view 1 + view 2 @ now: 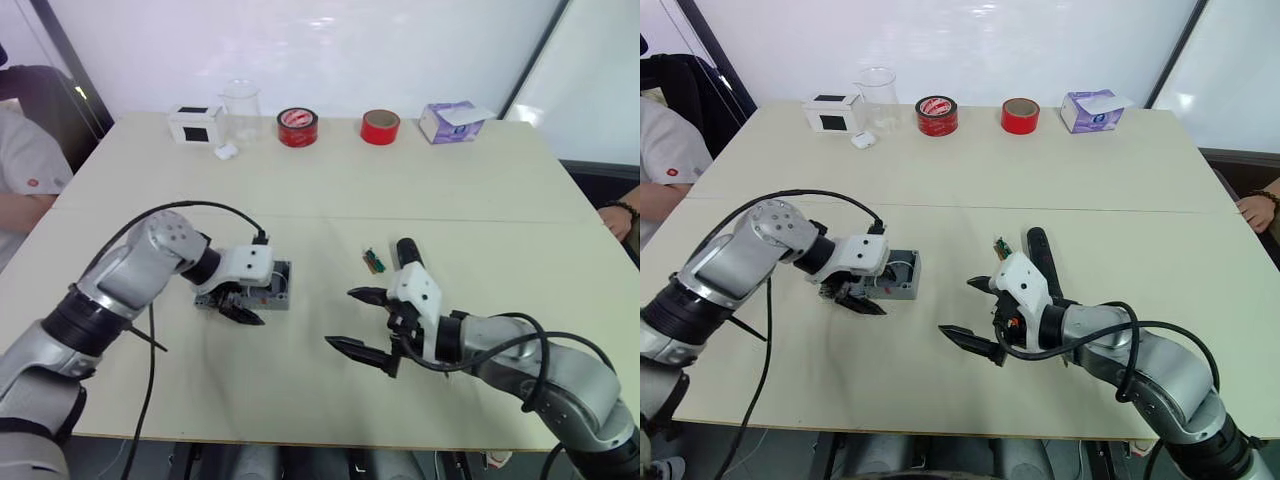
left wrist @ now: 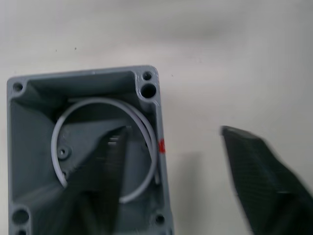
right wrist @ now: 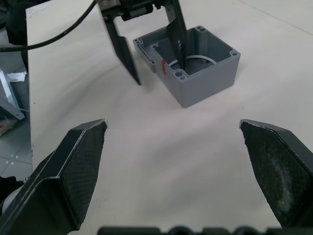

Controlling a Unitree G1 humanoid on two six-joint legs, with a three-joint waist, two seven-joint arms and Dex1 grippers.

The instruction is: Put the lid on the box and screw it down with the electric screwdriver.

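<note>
- You see the table [image 1: 330,190], pale and wide, carrying everything.
- Your right gripper [image 1: 362,322] hovers over bare tabletop, right of the box, its two fingers far apart and holding nothing.
- Your left gripper [image 3: 146,46] is apart too: one finger stands inside the box, the other outside its wall.
- The box [image 3: 188,63] sits open on the table, a white wire loop [image 2: 105,147] inside.
- The electric screwdriver [image 1: 1040,258] lies just behind your right gripper.

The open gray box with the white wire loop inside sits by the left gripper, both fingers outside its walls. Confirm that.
Not quite. One finger of the left gripper is inside the open gray box, over the white wire loop; the other stands outside its wall. The right wrist view shows this; the gripper straddles the wall.
</note>
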